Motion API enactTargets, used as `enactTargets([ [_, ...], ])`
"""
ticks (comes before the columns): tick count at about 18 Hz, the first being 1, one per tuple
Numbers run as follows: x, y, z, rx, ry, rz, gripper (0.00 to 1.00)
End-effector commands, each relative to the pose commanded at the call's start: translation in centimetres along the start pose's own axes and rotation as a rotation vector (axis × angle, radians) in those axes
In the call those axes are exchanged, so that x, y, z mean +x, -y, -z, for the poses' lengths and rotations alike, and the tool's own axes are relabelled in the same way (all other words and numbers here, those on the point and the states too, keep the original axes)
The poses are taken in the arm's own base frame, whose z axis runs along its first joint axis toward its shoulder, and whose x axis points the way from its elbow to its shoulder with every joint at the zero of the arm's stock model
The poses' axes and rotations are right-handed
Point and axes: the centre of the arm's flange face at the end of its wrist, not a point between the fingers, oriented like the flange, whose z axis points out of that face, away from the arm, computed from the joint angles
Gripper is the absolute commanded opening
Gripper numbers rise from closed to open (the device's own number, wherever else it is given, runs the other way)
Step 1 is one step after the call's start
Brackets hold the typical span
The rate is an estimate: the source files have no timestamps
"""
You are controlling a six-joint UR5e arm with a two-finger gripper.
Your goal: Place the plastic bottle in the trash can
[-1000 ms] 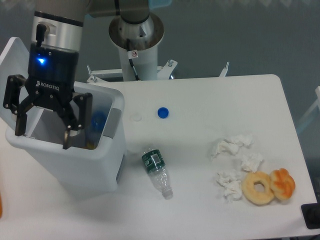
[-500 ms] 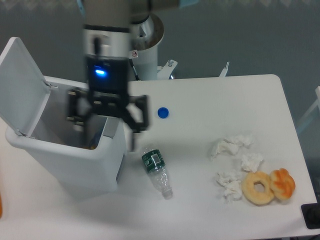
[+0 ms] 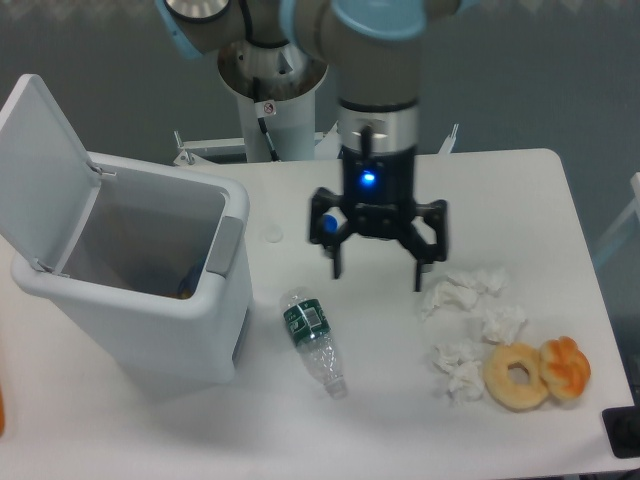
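The trash can (image 3: 150,300) stands with its lid up, and the plastic bottle lies outside it; only a dark spot shows deep inside. To the right of the trash can the gripper (image 3: 377,272) hangs with spread, empty fingers. Between them lies the clear bottle (image 3: 314,340).

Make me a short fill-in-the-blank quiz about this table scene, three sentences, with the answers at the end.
1. The gripper hangs with its fingers ___.
2. The trash can has its lid ___.
3. The clear bottle with the green label lies between the trash can and the crumpled ___.
Answers: open; open; tissues
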Motion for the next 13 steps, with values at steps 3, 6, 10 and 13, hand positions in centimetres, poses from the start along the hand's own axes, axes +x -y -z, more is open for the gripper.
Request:
enactTargets([
  [3,-1.0,-1.3,-3.3,-0.059,-0.032,-0.036,1.00],
  [6,-2.3,-2.3,-5.9,-0.103,-0.051,-0.050,1.00],
  [10,-3.7,-4.4,-9.3,-0.245,-0.133,-0.177,1.00],
  [13,-4.8,-4.9,-10.8,-0.304,-0.161,-0.224,1.00],
])
